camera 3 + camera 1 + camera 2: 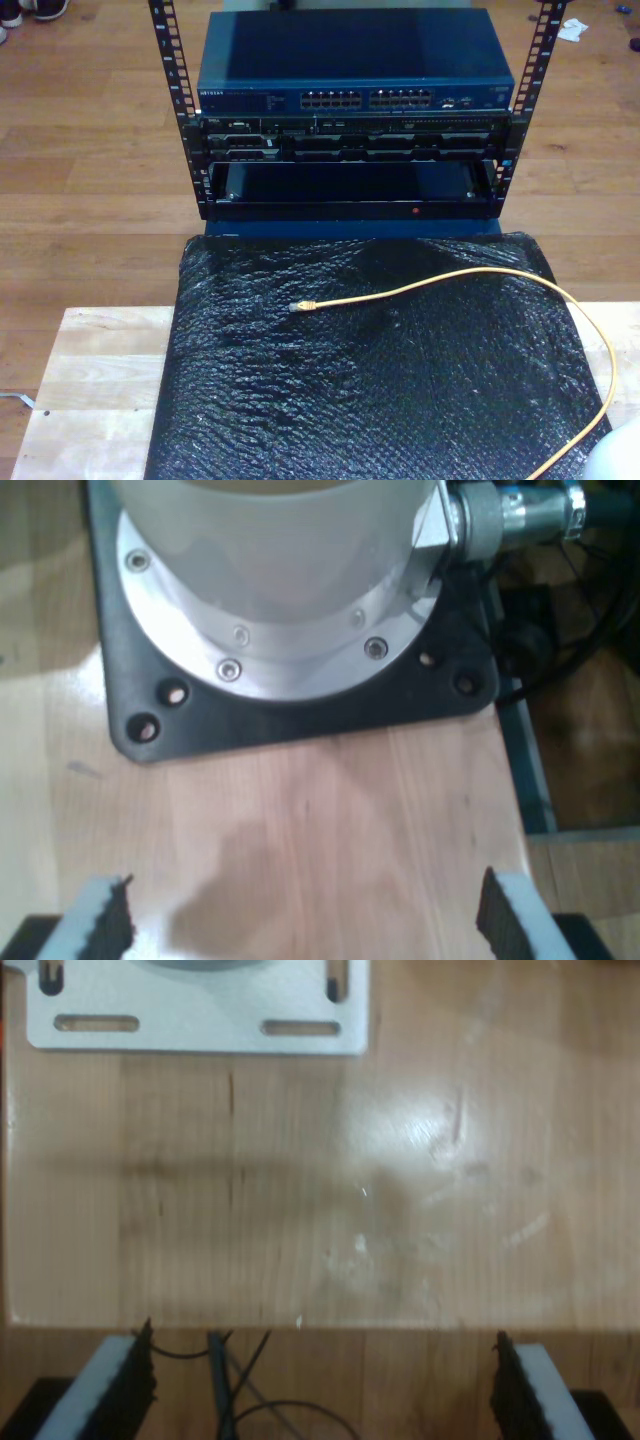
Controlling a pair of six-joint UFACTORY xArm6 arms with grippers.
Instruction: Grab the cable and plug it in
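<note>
- My first claw [300, 915] is spread wide with nothing between its jaws; the fingertips [100, 920] are pale blocks faced with black ridged pads, hanging over smooth light wood.
- My second claw [325, 1390] is likewise spread and empty, its serrated black pads [130, 1385] over the edge of a glossy, lightly scratched wooden counter [300, 1210].
- In the exterior view, a dark blue boxy network switch [355, 60] sits on top of a black perforated-rail rack [350, 170], with rows of small ports along its front face.
- A crinkled black sheet [370, 370], shiny like bubble wrap, covers most of the pale plank counter in front of the rack.
- In the first wrist view, a round whitish arm base [280, 560] stands on a bright bolted metal ring and a black rounded-corner plate [300, 715].
- A flat white metal bracket [200, 1010] with slotted holes lies on the wood in the second wrist view.
- The cable [480, 275], thin and yellow-orange, lies loose on the black sheet, curving from the exterior view's lower right up and across to its small clear plug [299, 306] near the sheet's middle, well apart from the rack.
</note>
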